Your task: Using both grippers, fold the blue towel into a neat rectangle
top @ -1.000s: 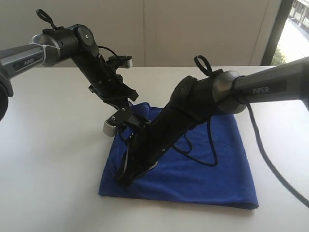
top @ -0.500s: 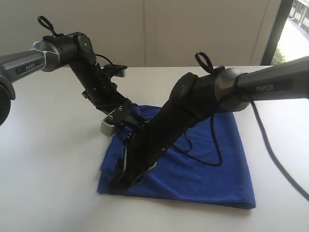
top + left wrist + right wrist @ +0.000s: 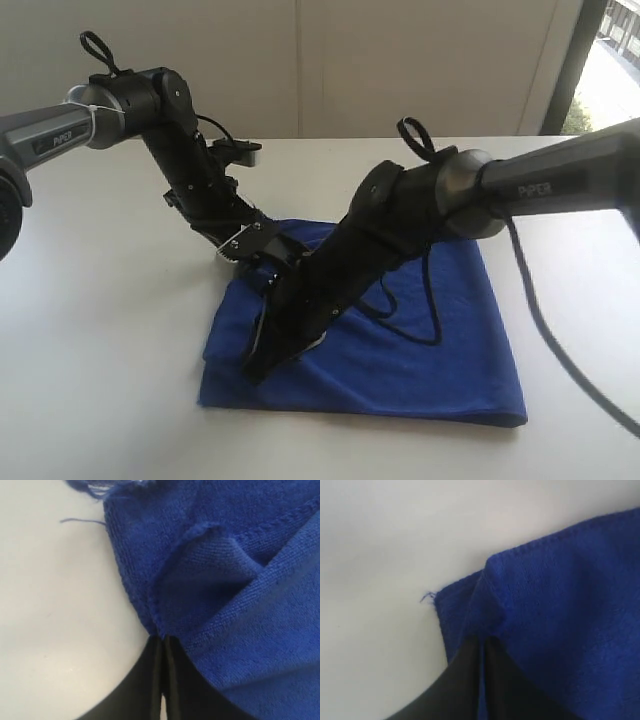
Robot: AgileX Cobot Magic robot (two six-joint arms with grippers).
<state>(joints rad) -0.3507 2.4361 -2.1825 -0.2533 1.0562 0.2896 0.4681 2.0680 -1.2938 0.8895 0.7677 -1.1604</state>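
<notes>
Blue towel (image 3: 400, 350) lies flat on the white table (image 3: 100, 350), extending rightward from both pinches — left gripper (image 3: 161, 640) clamped on its far-left corner, right gripper (image 3: 482, 642) on its near-left corner.

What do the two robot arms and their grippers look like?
The left arm and right arm are matte black with round joints and grey forearm tubes marked "PiPER". Black cables loop beside them. The left gripper and right gripper have two narrow black fingers each.

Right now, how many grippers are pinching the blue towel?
2. Left gripper pinches the far left corner of the blue towel; the right gripper pinches its near left edge.
</notes>
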